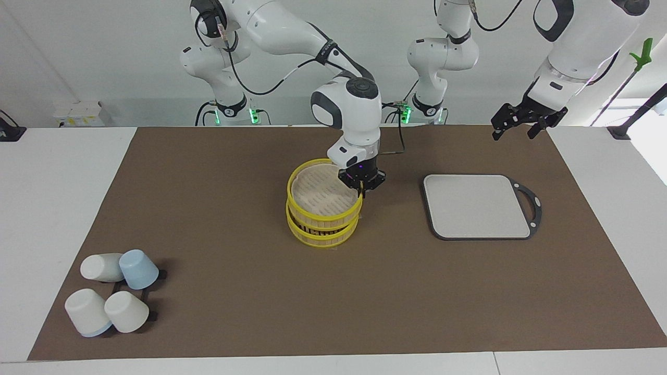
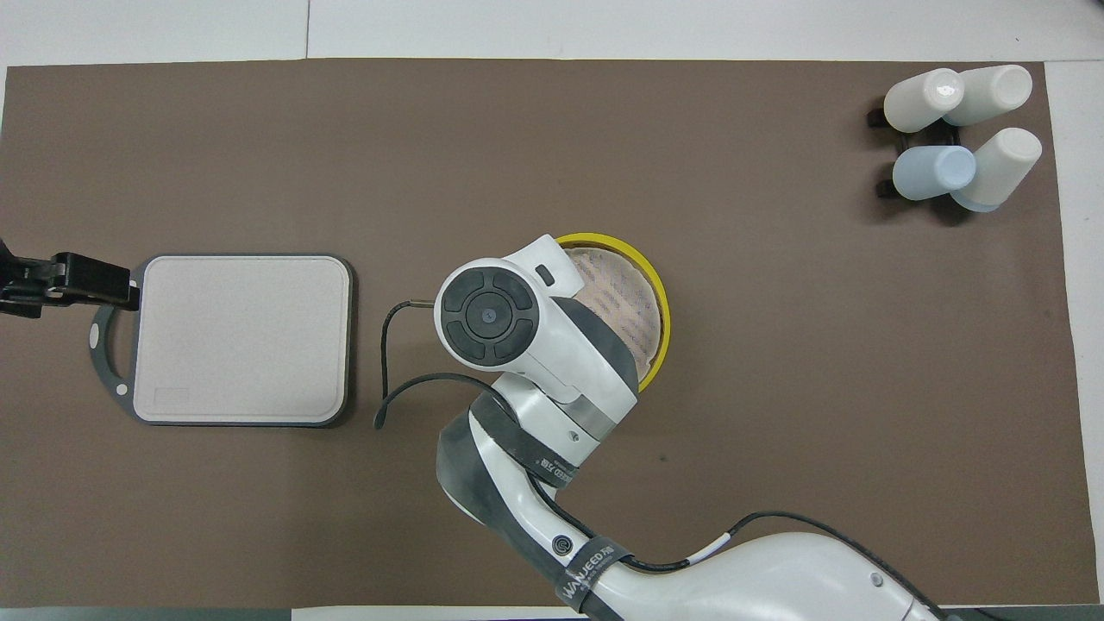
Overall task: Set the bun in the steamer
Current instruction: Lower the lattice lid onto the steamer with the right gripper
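The right gripper pinches the rim of the lid atop the steamer, seemingly to uncover it, the left gripper waits, fingers spread and empty, and the bun is nowhere visible.

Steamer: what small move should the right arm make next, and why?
Probably raise the right end effector slightly: it sits at the rim of the lid, which lies tilted on the steamer. No bun shows in either view. The left end effector waits, open, over the mat.
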`<state>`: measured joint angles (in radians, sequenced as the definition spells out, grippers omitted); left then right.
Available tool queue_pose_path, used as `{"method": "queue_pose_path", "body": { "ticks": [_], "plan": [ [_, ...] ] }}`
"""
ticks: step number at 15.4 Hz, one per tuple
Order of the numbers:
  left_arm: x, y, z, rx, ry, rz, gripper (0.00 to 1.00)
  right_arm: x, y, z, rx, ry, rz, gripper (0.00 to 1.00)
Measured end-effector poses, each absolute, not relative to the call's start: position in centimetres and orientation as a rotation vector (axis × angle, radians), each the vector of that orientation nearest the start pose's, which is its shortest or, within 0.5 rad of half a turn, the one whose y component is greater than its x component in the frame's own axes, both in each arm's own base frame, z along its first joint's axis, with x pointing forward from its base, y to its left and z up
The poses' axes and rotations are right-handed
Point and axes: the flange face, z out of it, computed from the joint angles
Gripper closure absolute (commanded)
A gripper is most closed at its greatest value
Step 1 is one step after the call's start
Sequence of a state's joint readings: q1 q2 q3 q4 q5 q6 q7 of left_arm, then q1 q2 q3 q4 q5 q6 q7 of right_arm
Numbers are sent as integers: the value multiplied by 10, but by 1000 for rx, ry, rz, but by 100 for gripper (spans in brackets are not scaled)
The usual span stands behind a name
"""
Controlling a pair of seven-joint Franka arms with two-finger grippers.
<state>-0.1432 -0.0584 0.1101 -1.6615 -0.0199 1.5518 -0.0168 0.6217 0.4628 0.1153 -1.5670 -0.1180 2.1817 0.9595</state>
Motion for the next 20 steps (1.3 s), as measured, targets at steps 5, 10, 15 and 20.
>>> {"method": "queue_pose_path", "body": {
  "ticks": [5, 10, 15, 20],
  "plan": [
    [541, -26, 621, -3163, 53, 51, 0, 542, 446, 396, -3035, 305, -242, 100],
    [540, -34, 621, -3162, 79, 64, 0, 548, 443, 397, -3029, 320, -244, 100],
    [536, -35, 626, -3163, 96, 59, 0, 552, 441, 397, -3025, 329, -247, 100],
    [536, -33, 627, -3163, 110, 55, 0, 552, 444, 395, -3019, 321, -252, 100]
  ]
}}
